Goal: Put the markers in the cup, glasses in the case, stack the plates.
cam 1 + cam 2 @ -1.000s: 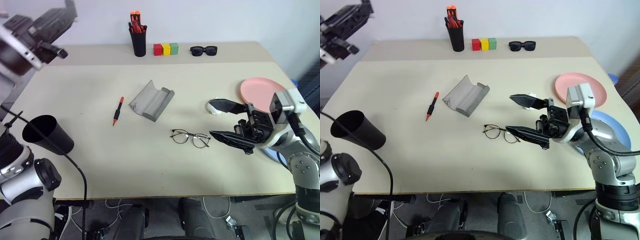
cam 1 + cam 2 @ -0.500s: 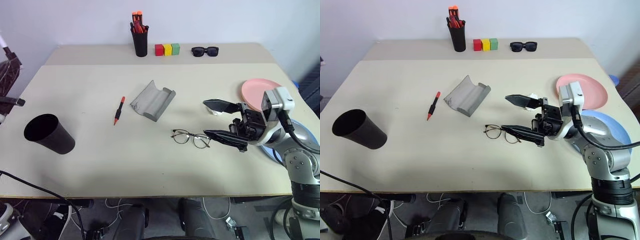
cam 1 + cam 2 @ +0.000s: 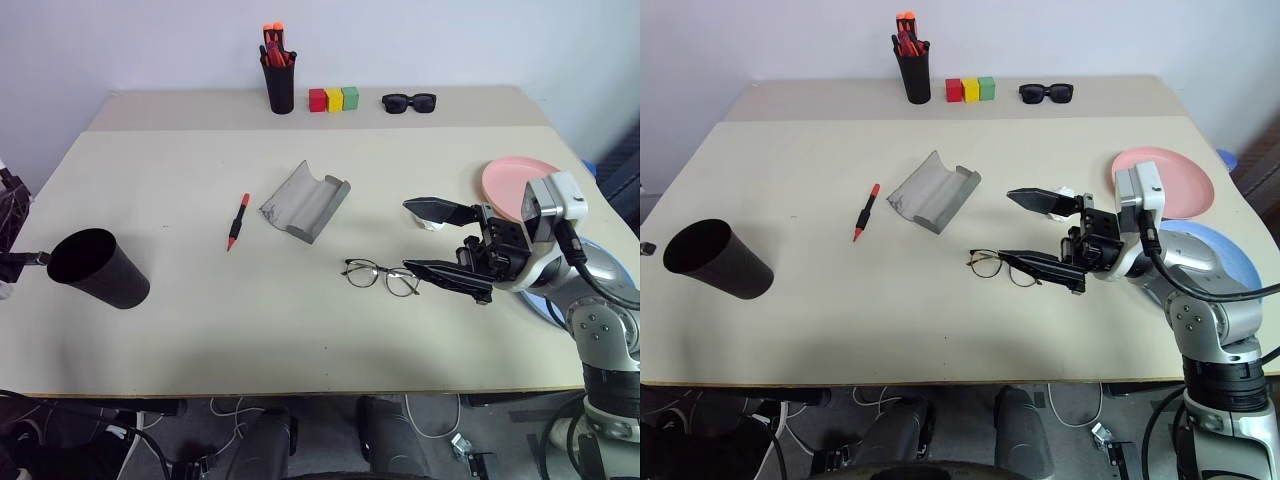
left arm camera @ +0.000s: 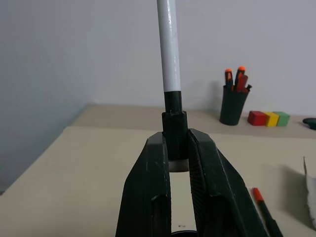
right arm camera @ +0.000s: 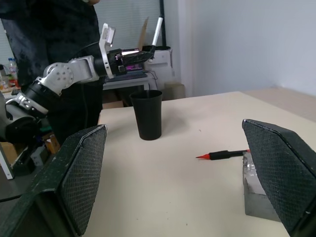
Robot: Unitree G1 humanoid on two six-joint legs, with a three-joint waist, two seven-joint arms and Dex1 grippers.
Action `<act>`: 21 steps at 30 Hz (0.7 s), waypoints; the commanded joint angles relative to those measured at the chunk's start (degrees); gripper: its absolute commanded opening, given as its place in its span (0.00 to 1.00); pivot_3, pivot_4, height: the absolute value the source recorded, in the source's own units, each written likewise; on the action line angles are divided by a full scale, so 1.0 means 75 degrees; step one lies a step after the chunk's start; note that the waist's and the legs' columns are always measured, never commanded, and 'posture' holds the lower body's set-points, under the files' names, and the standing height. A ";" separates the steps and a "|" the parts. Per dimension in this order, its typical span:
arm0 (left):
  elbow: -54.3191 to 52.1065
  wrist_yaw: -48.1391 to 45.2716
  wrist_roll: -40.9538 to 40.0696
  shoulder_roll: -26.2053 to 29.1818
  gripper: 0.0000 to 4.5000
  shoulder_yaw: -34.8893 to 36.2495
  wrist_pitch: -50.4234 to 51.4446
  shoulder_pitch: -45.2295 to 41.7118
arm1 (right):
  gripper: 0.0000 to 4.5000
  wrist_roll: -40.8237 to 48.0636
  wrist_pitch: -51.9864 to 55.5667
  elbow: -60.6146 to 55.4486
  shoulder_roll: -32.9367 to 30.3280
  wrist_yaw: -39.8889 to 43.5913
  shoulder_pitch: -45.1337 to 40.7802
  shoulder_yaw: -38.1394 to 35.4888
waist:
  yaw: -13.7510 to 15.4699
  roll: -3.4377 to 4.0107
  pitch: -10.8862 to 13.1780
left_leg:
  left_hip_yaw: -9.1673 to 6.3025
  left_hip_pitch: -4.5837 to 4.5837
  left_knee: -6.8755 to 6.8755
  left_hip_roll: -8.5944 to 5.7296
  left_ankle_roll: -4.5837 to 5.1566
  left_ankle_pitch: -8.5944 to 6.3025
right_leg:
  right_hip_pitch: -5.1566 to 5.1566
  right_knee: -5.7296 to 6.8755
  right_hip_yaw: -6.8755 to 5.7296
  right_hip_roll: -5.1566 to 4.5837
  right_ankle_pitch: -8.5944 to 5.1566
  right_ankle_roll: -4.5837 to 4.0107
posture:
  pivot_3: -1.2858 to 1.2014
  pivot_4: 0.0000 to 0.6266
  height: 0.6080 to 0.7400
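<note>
My left gripper [image 4: 175, 143] is shut on the black end of a white marker [image 4: 169, 44], which sticks up out of the fingers. In the right wrist view it hangs above the black cup [image 5: 149, 113], which stands at the table's left edge [image 3: 95, 268]. A red-orange marker [image 3: 237, 221] lies left of the open grey case [image 3: 305, 200]. The wire glasses [image 3: 381, 276] lie just beside the lower finger of my right gripper [image 3: 405, 236], which is open and empty. The pink plate [image 3: 510, 180] and the blue plate [image 3: 1230, 262] lie apart behind my right arm.
At the table's back stand a black pen holder [image 3: 279, 85] with orange-capped pens, a row of three coloured blocks [image 3: 333, 98] and black sunglasses [image 3: 408, 101]. A small white scrap [image 3: 430, 224] lies by my right gripper. A person in dark clothes [image 5: 49, 29] stands beyond the table's left side.
My left arm has swung down and to the left, leaving the top left of the head views for the table's left edge near the cup. The right gripper has kept still.
</note>
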 commanded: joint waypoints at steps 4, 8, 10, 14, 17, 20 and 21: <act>-0.0331 0.0168 -0.0090 -0.0153 0.01 -0.0420 -0.0242 0.0200 | 1.00 0.0124 0.0007 -0.0191 0.0004 -0.0039 -0.0111 -0.0182 | 0.0000 0.0000 0.0000 | 0.0000 -0.0001 0.0000 0.0000 0.0000 0.0000 | 0.0000 0.0000 0.0000 0.0000 0.0000 0.0000 | 0.52 0.24 1.00; -0.0329 0.0177 -0.0015 -0.0156 0.11 -0.0579 -0.0365 0.0318 | 1.00 0.0116 0.0000 -0.0208 0.0005 -0.0066 -0.0089 -0.0193 | -0.0003 0.0000 0.0000 | 0.0000 -0.0001 0.0000 0.0000 0.0001 -0.0001 | 0.0000 0.0000 0.0000 0.0000 0.0000 0.0000 | 0.52 0.24 1.00; -0.0290 0.0167 0.0012 -0.0109 0.32 -0.0616 -0.0466 0.0319 | 1.00 0.0087 -0.0011 -0.0187 -0.0006 -0.0076 -0.0077 -0.0202 | -0.0002 0.0000 0.0000 | 0.0000 -0.0001 0.0000 0.0001 0.0001 -0.0001 | -0.0001 0.0000 -0.0001 0.0001 0.0000 0.0000 | 0.52 0.24 1.00; -0.0242 0.0109 -0.0044 -0.0055 0.74 -0.0645 -0.0553 0.0359 | 1.00 0.0096 -0.0005 -0.0195 -0.0022 -0.0069 -0.0019 -0.0229 | -0.0003 0.0000 0.0000 | 0.0000 -0.0001 0.0000 0.0000 0.0001 -0.0001 | -0.0001 -0.0001 -0.0001 0.0000 0.0000 0.0000 | 0.52 0.24 1.00; -0.0226 0.0066 -0.0084 -0.0039 0.99 -0.0639 -0.0579 0.0385 | 1.00 0.0059 -0.0040 -0.0202 -0.0012 -0.0088 0.0008 -0.0235 | -0.0002 0.0000 0.0000 | 0.0000 -0.0001 0.0000 0.0000 0.0001 -0.0001 | -0.0001 -0.0001 -0.0001 0.0000 0.0000 0.0000 | 0.52 0.24 1.00; -0.0225 0.0032 -0.0146 -0.0008 0.99 -0.0647 -0.0545 0.0370 | 1.00 0.0056 -0.0047 -0.0199 -0.0002 -0.0099 0.0018 -0.0236 | -0.0003 0.0000 0.0000 | 0.0000 -0.0001 0.0000 0.0000 0.0002 -0.0001 | -0.0001 -0.0001 -0.0001 0.0000 0.0000 0.0000 | 0.52 0.24 1.00; -0.0225 0.0073 -0.0239 0.0009 0.99 -0.0634 -0.0470 0.0316 | 1.00 0.0055 -0.0046 -0.0203 -0.0002 -0.0100 0.0029 -0.0236 | -0.0002 0.0000 0.0000 | 0.0000 -0.0001 0.0000 0.0000 0.0001 -0.0001 | -0.0001 -0.0001 -0.0001 0.0000 0.0000 0.0000 | 0.52 0.24 1.00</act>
